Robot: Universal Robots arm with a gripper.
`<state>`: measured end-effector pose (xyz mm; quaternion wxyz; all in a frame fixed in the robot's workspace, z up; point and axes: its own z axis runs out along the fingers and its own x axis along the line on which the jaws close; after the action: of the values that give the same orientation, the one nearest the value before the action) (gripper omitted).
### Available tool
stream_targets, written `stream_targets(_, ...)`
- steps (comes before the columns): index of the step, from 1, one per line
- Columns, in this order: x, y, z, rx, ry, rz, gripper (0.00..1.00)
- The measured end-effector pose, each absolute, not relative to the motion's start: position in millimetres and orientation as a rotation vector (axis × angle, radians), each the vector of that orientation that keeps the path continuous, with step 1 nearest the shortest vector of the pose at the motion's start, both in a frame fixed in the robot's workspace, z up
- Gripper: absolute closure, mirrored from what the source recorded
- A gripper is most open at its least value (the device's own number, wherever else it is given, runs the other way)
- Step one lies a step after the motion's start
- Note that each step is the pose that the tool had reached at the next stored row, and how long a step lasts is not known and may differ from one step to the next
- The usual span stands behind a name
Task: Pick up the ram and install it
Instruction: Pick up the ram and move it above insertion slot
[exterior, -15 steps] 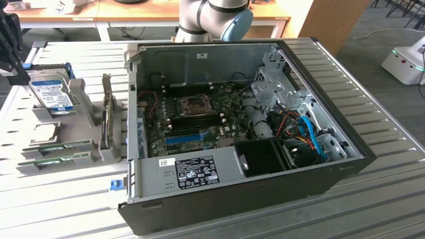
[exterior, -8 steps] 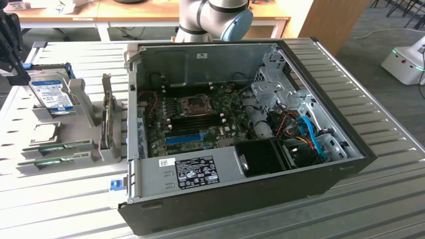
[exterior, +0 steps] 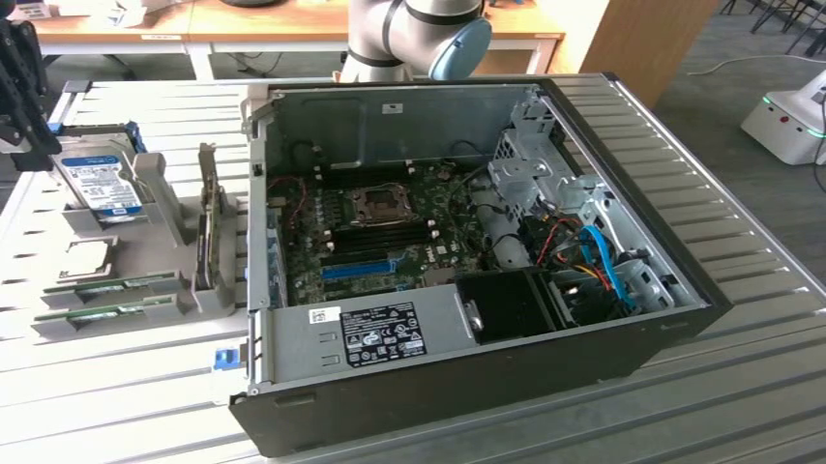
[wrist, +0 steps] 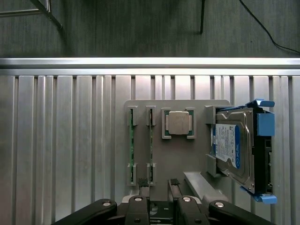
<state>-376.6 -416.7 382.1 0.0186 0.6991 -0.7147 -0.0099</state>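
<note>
- Gripper [wrist: 158, 183]: two dark fingertips [wrist: 142, 181] stand apart with nothing between them; the jaws are open and hold nothing.
- Ram [wrist: 151, 143]: a green stick standing on edge in the grey holder tray [wrist: 197, 105], directly ahead of the jaws. Its near end falls in line with the gap, close to one fingertip. The long axis runs straight away from the jaws, crosswise to their closing line, so the stick's broad faces look toward the pads.
- Second ram stick [wrist: 131, 143]: parallel to the first and just beside it, outside the gap.
- Processor [wrist: 178, 123]: a square silver chip in its own recess, ahead of the other fingertip.
- Hard drive [wrist: 234, 145]: blue-labelled, in a blue caddy, further out on that same side.
- Arm [exterior: 400, 39]: rises behind the open computer case [exterior: 620, 367]. The wrist looks straight down on the tray, well apart from the motherboard [exterior: 387, 222]. Judged from this, pick-up has not yet begun.
</note>
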Motion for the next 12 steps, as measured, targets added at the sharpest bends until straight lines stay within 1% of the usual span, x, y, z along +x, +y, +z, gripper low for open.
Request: stream_targets(12,-376.6,-416.7,381.5,2.182,-2.228,-0.013,0.71)
